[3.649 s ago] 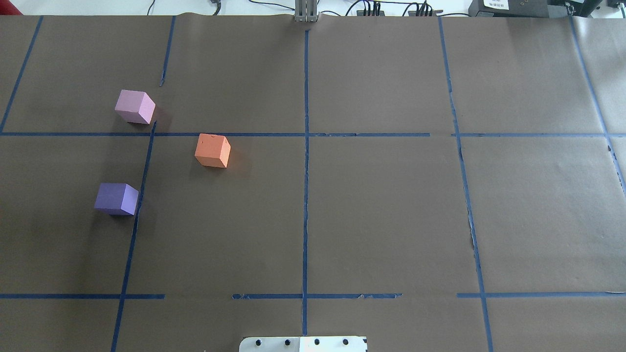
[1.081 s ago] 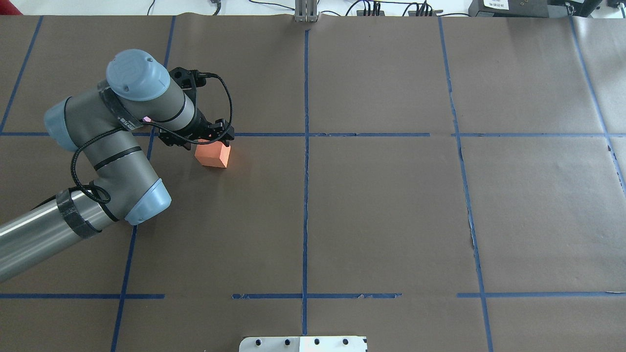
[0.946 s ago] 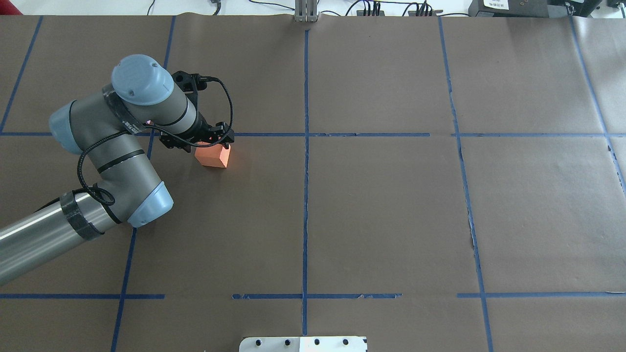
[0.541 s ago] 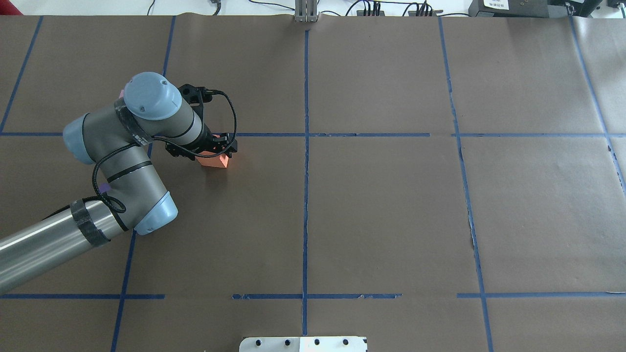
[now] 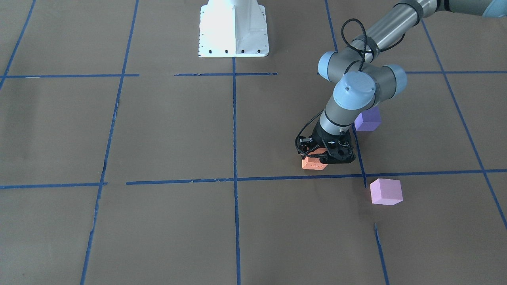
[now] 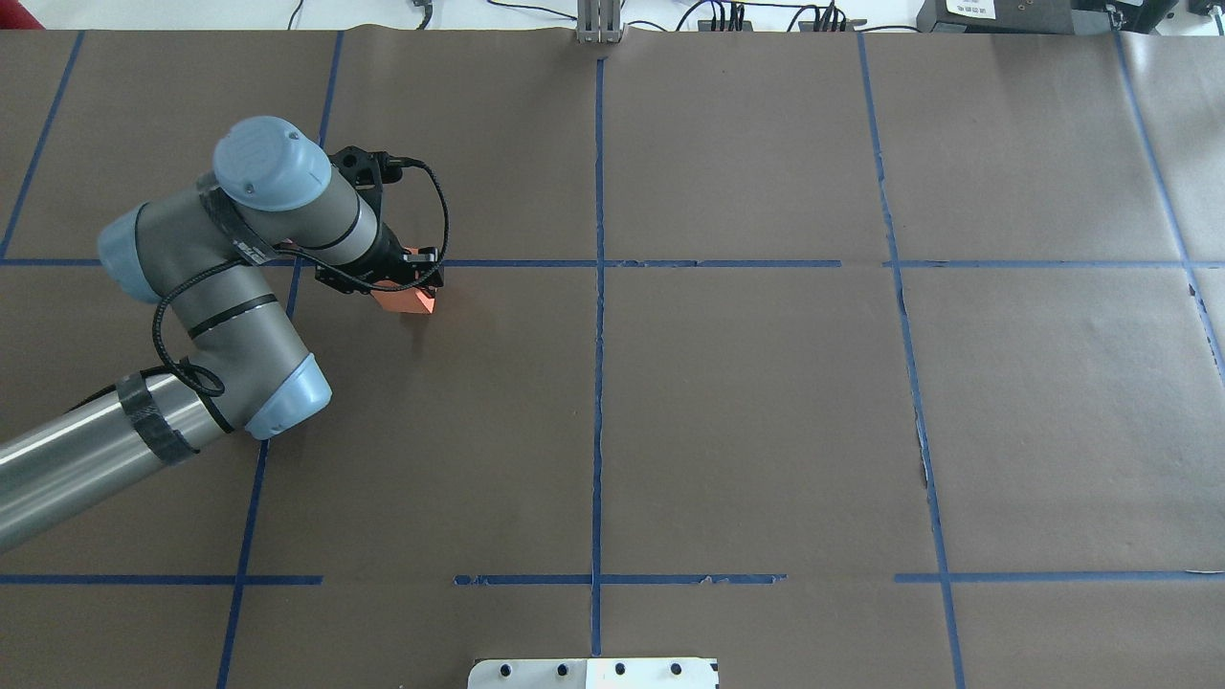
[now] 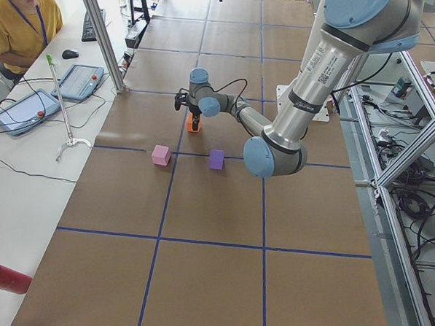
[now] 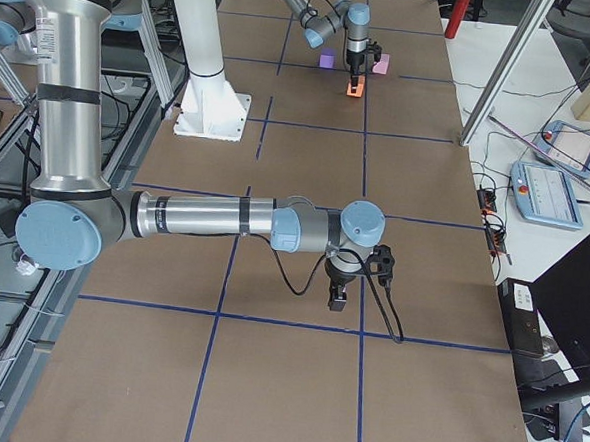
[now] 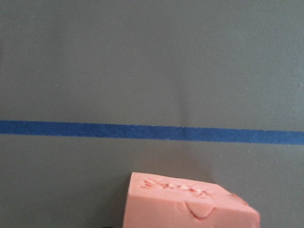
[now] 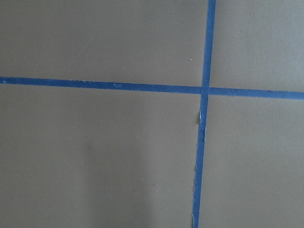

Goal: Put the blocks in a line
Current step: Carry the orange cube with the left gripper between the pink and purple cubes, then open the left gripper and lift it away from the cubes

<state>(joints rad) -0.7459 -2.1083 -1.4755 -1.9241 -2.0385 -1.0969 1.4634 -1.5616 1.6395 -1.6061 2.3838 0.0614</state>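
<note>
The left gripper (image 5: 318,157) is down on the orange block (image 5: 313,164), its black fingers closing on the cube's sides. From across the table only the block's lower front pokes out beneath the gripper. From overhead it is just a sliver of orange under the wrist. I cannot tell whether the cube rests on the brown paper (image 5: 158,130) or hangs a little above it. It is close beside a blue tape line (image 5: 277,178), on the robot's side of it. The left wrist camera catches the block's dented face at the bottom edge, cut off, with none of the fingers in sight.

The blue-violet block (image 5: 368,120) is half tucked behind the left arm's wrist. The pale pink block (image 5: 385,191) sits in the open across the tape line, well apart from the other two. From overhead the arm hides both.

The right gripper (image 8: 338,296) hangs over the paper far from the blocks. It is small and dark in the side view, and I cannot tell whether its fingers are apart or together. Its own camera shows only paper and crossed tape.
</note>
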